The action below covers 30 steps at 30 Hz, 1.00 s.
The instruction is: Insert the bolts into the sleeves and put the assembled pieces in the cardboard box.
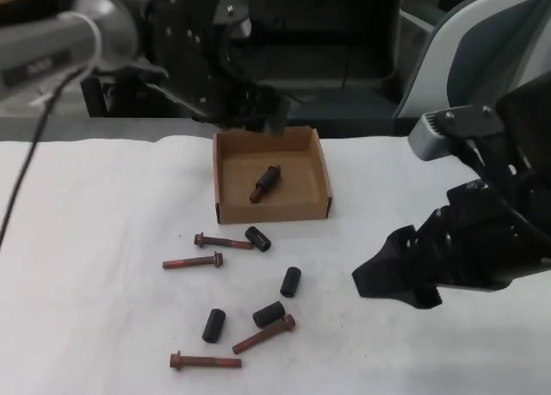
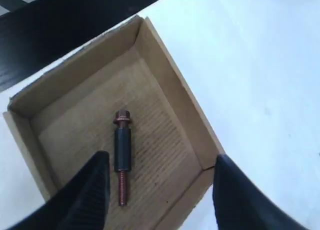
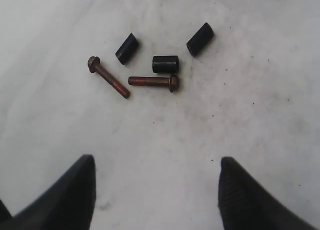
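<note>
The cardboard box (image 1: pixel 228 175) sits at the middle back of the white bench. One assembled piece (image 1: pixel 265 182), a copper bolt in a black sleeve, lies flat inside it (image 2: pixel 122 150). My left gripper (image 2: pixel 160 200) hangs open and empty above the box (image 2: pixel 170 84), near its back edge (image 1: pixel 263 111). In front of the box lie several loose copper bolts (image 1: pixel 222 241) (image 1: pixel 264 334) and several black sleeves (image 1: pixel 257 238) (image 1: pixel 290 281). My right gripper (image 3: pixel 157 200) is open and empty over bare cloth, to the right of them (image 1: pixel 379 279). Two bolts (image 3: pixel 108 77) (image 3: pixel 154 81) and three sleeves (image 3: pixel 165 64) lie ahead of it.
A white cloth (image 1: pixel 103 240) covers the bench, with bare room at its left and right. Dark equipment and a grey office chair (image 1: pixel 465 33) stand behind the bench's back edge. A black cable (image 1: pixel 26 171) hangs down over the cloth at the far left.
</note>
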{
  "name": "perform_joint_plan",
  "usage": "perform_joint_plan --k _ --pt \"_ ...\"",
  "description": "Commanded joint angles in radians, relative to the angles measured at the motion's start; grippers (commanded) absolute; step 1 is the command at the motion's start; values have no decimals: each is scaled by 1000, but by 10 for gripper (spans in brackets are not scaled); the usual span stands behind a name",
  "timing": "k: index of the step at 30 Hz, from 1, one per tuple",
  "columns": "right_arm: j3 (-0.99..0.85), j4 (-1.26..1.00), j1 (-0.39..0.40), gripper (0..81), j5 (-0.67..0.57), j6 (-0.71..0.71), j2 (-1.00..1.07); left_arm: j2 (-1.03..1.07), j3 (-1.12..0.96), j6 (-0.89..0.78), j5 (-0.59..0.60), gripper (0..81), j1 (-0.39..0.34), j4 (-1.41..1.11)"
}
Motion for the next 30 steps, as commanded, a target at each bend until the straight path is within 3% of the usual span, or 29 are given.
perform_joint_plan --k 1,12,19,30 --pt "-4 -5 -3 700 41 -1 -50 -104 74 15 22 609 1 18" --pt "104 -5 -3 700 68 27 -264 -629 623 6 90 609 -1 -56" --pt "244 -67 -3 700 68 76 -414 -943 914 -118 212 602 -1 -220" --pt "326 -168 -3 700 68 112 -473 -1093 1071 -216 206 602 -1 -269"
